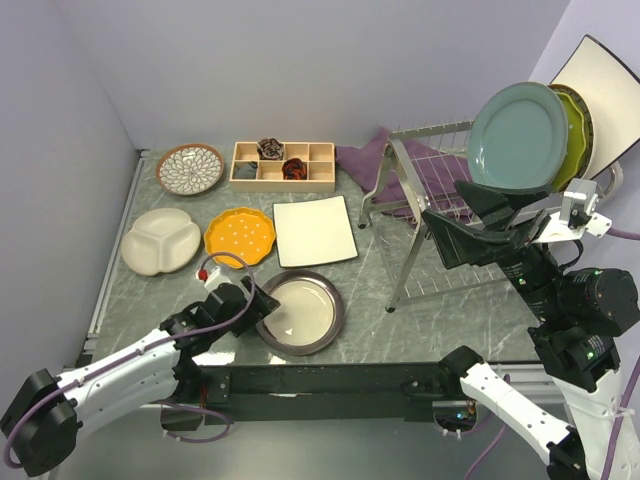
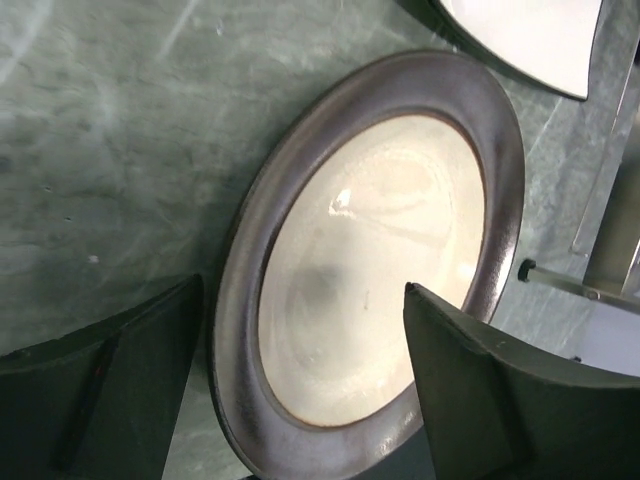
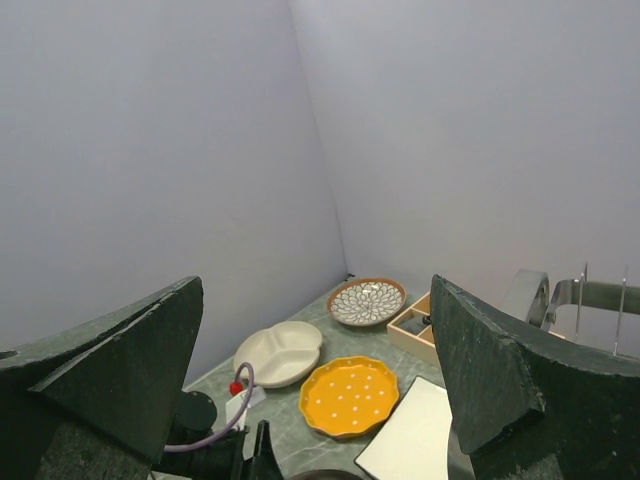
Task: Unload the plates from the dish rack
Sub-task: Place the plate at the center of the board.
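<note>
Left fingers (image 2: 110, 390) spread over dark-rimmed plate (image 2: 370, 260)

Your left gripper (image 2: 300, 290) stands wide apart across the rim of this plate, flat on the table (image 2: 100, 120). Your right gripper (image 1: 455, 215), also spread, holds nothing beside the teal plate (image 1: 517, 135) in the dish rack (image 1: 430, 129).

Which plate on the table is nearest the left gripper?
The round plate with the wide dark rim and plain cream centre: the left gripper straddles its rim alone.

- Dish rack (image 1: 420, 200) stands on the table's (image 1: 450, 320) right, plates (image 1: 515, 135) upright at its right end.
- Compartment tray (image 1: 283, 184) sits behind the square plate (image 1: 315, 230).
- Scalloped plate (image 1: 240, 236), then divided plate (image 1: 160, 240), lie to its left.
- Round plate (image 1: 300, 312) lies nearest the front.
</note>
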`<state>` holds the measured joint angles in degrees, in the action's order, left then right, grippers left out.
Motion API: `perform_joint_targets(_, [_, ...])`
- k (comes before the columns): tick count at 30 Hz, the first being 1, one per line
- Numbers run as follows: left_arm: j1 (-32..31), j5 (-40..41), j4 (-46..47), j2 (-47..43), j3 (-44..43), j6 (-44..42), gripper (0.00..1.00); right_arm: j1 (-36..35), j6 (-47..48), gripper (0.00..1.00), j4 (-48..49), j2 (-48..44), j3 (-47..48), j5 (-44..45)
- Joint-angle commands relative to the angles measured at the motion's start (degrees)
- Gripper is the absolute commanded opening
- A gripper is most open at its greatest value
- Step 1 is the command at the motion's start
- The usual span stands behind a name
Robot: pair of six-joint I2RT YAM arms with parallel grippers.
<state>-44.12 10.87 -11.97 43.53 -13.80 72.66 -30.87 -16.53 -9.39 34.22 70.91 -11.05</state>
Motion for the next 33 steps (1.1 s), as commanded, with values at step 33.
perform_joint_targets(33, [-12.3,7.2,8.7,18.6,-8.0,-1.0,0.64,-0.1,1.3,1.0,3.1,-0.6,-0.8,3.0])
